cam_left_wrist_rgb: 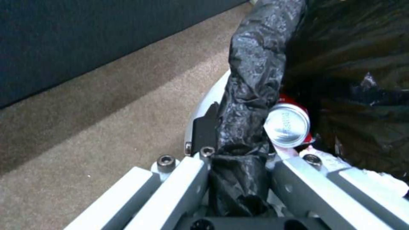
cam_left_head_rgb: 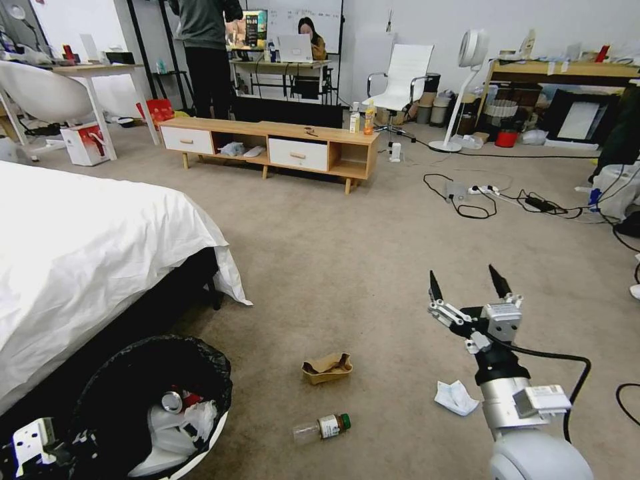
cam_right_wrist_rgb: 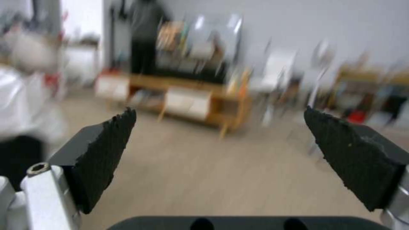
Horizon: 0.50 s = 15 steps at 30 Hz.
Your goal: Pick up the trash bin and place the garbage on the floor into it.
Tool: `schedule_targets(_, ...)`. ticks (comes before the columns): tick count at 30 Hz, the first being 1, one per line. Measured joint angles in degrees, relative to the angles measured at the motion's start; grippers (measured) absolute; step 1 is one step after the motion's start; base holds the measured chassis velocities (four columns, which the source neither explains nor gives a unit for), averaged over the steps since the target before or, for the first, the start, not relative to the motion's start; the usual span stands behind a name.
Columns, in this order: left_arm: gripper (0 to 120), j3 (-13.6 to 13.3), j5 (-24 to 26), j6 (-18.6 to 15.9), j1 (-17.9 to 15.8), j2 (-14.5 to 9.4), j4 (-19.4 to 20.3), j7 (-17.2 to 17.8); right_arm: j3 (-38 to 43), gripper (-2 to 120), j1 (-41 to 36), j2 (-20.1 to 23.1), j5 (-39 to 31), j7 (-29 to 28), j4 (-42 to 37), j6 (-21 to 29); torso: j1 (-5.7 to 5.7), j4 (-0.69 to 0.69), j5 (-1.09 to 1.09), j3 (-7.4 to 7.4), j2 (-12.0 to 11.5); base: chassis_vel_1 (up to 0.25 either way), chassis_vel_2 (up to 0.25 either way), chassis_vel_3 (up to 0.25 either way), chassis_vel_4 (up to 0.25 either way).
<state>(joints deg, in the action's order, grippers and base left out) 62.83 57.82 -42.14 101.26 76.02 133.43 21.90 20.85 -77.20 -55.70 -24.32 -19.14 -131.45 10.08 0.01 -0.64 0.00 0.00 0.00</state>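
The trash bin (cam_left_head_rgb: 217, 383), white with a black bag over its rim, is low on my left beside the bed. My left gripper (cam_left_head_rgb: 33, 443) is shut on its rim; the left wrist view shows the gripper (cam_left_wrist_rgb: 238, 137) pinching the bag-covered rim (cam_left_wrist_rgb: 255, 64). Inside lie a red can (cam_left_wrist_rgb: 287, 125) and white tissues (cam_left_head_rgb: 173, 427). Garbage on the carpet: a brown cardboard tray (cam_left_head_rgb: 327, 367), a clear bottle with a green cap (cam_left_head_rgb: 321, 427) and a crumpled tissue (cam_left_head_rgb: 456, 397). My right gripper (cam_left_head_rgb: 467, 283) hangs open above the carpet, right of the tray, holding nothing (cam_right_wrist_rgb: 219, 111).
A white-covered bed (cam_left_head_rgb: 80, 247) fills the left side. A low wooden cabinet (cam_left_head_rgb: 267, 143) stands across the room, with cables (cam_left_head_rgb: 480, 197) and a power strip on the carpet to the right. Open carpet lies between the bed and the cables.
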Motion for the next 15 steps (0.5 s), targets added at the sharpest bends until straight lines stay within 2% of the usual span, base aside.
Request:
schedule_targets(1,1,0.00,0.00,0.00,0.00,0.00,0.00,0.00,0.00,100,0.00,0.00,0.00,0.00,0.00,0.00,0.00,0.00,0.00,0.00,0.00,0.000,0.000,0.000,0.000)
schedule_targets(3,1,-0.16,0.04,0.00,-0.32,-0.13,-0.03,0.02,-2.82,100,4.34,4.88,-11.16,-2.73,-2.06,10.20,0.00,0.06,0.00,0.00,0.00,0.000,0.000,0.000,0.000)
schedule_targets(4,1,-0.16,0.04,0.00,-0.32,-0.13,-0.03,0.02,-2.82,100,4.34,4.88,-11.16,-2.73,-2.06,10.20,0.00,0.06,0.00,0.00,0.00,0.000,0.000,0.000,0.000)
schedule_targets(5,1,-1.03,0.10,0.00,-1.23,-0.96,-0.41,0.11,-3.23,100,5.87,6.89,-17.76,-4.09,-3.27,14.89,0.00,0.04,0.01,0.00,0.00,0.000,0.000,0.000,0.000)
schedule_targets(6,1,-1.03,0.10,0.00,-1.23,-0.96,-0.41,0.11,-3.23,100,5.87,6.89,-17.76,-4.09,-3.27,14.89,0.00,0.04,0.01,0.00,0.00,0.000,0.000,0.000,0.000)
schedule_targets(7,1,-1.82,0.23,0.00,-1.95,-1.75,-0.85,0.14,-3.31,100,6.99,8.38,-22.79,-5.26,-4.15,18.50,0.00,-0.02,-0.01,0.00,0.00,0.000,0.000,0.000,0.000)
schedule_targets(9,1,-2.35,0.32,0.00,-2.48,-2.43,-1.51,0.15,-3.91,100,9.59,10.24,-29.54,-6.97,-4.51,22.91,0.00,-0.06,-0.01,0.00,0.00,0.000,0.000,0.000,0.000)
schedule_targets(10,1,-2.35,0.32,0.00,-2.48,-2.43,-1.51,0.15,-3.91,100,9.59,10.24,-29.54,-6.97,-4.51,22.91,0.00,-0.06,-0.01,0.00,0.00,0.000,0.000,0.000,0.000)
schedule_targets(12,1,-2.29,0.34,0.00,-2.34,-2.56,-1.65,0.11,-5.28,100,12.83,11.40,-34.98,-7.77,-4.04,26.73,0.00,-0.02,0.00,0.00,0.00,0.000,0.000,0.000,0.000)
schedule_targets(15,1,-1.93,0.41,0.00,-2.18,-2.67,-1.66,0.06,-7.26,100,15.97,12.24,-38.08,-7.83,-3.00,28.44,0.00,0.03,0.00,0.00,0.00,0.000,0.000,0.000,0.000)
